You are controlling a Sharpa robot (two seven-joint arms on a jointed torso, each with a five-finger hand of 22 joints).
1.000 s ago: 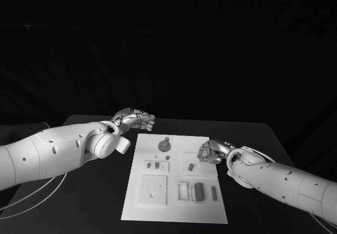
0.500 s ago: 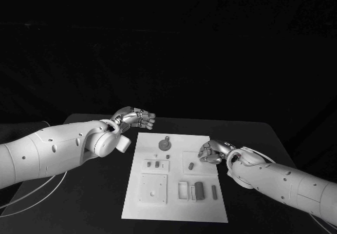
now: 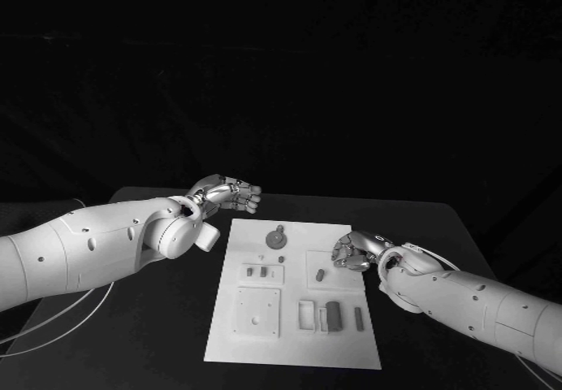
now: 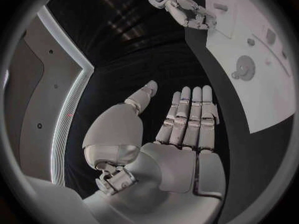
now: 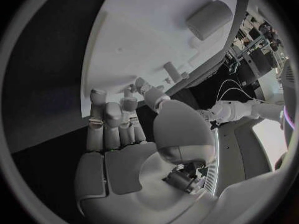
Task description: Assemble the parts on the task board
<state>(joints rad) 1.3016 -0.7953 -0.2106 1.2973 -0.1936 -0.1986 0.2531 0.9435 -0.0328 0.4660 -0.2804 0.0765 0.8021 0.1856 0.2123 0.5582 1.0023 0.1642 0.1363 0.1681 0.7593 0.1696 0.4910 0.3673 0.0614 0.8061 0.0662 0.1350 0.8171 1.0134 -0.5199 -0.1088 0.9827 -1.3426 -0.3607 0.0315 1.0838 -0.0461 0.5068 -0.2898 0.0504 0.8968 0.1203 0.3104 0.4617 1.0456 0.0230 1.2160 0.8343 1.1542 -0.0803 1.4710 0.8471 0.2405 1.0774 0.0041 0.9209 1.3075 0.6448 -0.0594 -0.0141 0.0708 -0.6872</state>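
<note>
The white task board (image 3: 293, 341) lies in the middle of the table. On it are a round part with a tab (image 3: 276, 238), a short dark peg (image 3: 318, 276), a small block in a frame (image 3: 257, 275) and long bars (image 3: 333, 316) near the front. My right hand (image 3: 355, 250) hovers at the board's right edge with its fingers (image 5: 116, 109) curled in; nothing shows between them. My left hand (image 3: 228, 195) is raised off the board's far left corner, fingers (image 4: 190, 114) straight, palm bare. The round part (image 4: 243, 67) lies on the board to the right of it.
A square plate (image 3: 257, 311) and a white frame (image 3: 305, 315) sit on the board's near half. A cylinder part (image 5: 209, 19) lies on the board (image 5: 143, 45) ahead of the right hand. Black table (image 3: 153, 325) surrounds the board on both sides.
The whole picture has shifted slightly. Both hands keep their places, the right one still curled at the board's right edge.
</note>
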